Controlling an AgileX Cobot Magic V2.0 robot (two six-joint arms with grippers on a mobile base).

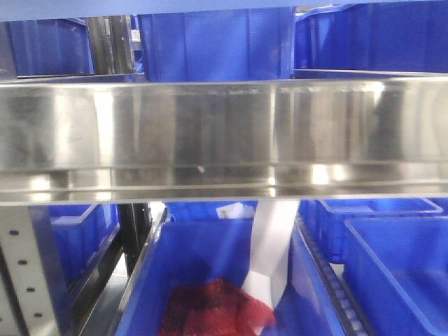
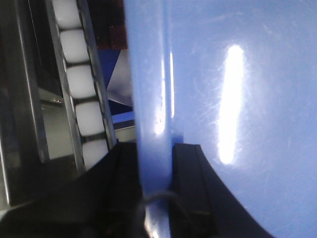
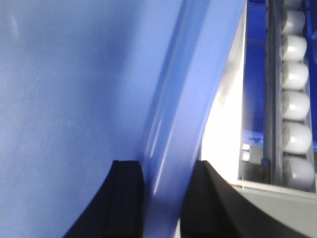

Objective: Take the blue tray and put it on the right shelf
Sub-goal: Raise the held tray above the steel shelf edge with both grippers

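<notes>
Wrist views: left tool (image 2: 154,151) and right tool (image 3: 163,167) pinch the glossy blue tray (image 2: 247,99).

Glossy light-blue tray (image 2: 247,124), raised rim pinched on two sides; shiny steel shelf (image 1: 224,133), broad reflective front lip.

1. The full width ahead is barred by the front lip of the steel shelf (image 1: 224,133).
2. Above it, the space behind is occupied by deep blue bins (image 1: 210,45).
3. Below it, room is taken by lower bins (image 1: 203,273) and a perforated upright (image 1: 24,273).
4. Beside the left gripper (image 2: 154,158), clamped on the blue tray (image 2: 237,99), only a narrow gap is left before a roller rail (image 2: 81,84).
5. A like gap is found between the right gripper (image 3: 163,171) and a second roller rail (image 3: 294,104).
</notes>
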